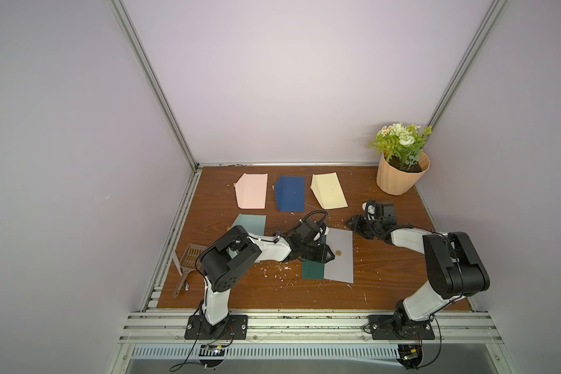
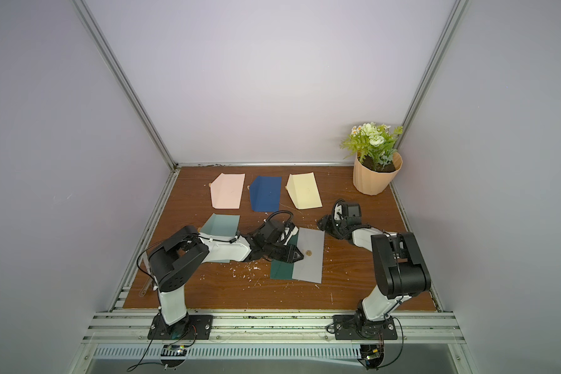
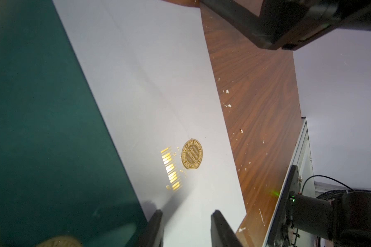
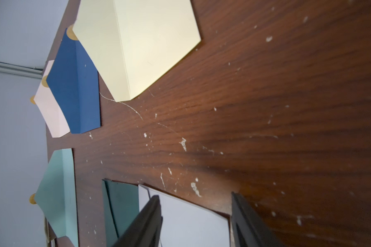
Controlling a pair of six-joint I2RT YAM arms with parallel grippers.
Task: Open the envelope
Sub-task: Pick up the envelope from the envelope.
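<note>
From my feed I see pale lilac walls (image 1: 272,81) on three sides, evenly lit. Aluminium frame posts (image 1: 153,81) run up both back corners. The worktop (image 1: 386,285) is dark wood-grain, scuffed, with white flecks (image 1: 276,272) near the middle. A potted plant (image 1: 402,181) stands in the far right corner. Slotted aluminium rails (image 1: 305,320) run along the near edge

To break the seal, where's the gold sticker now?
In both top views, the sticker sits on the grey envelope mid-table, just beside the left gripper.
</note>
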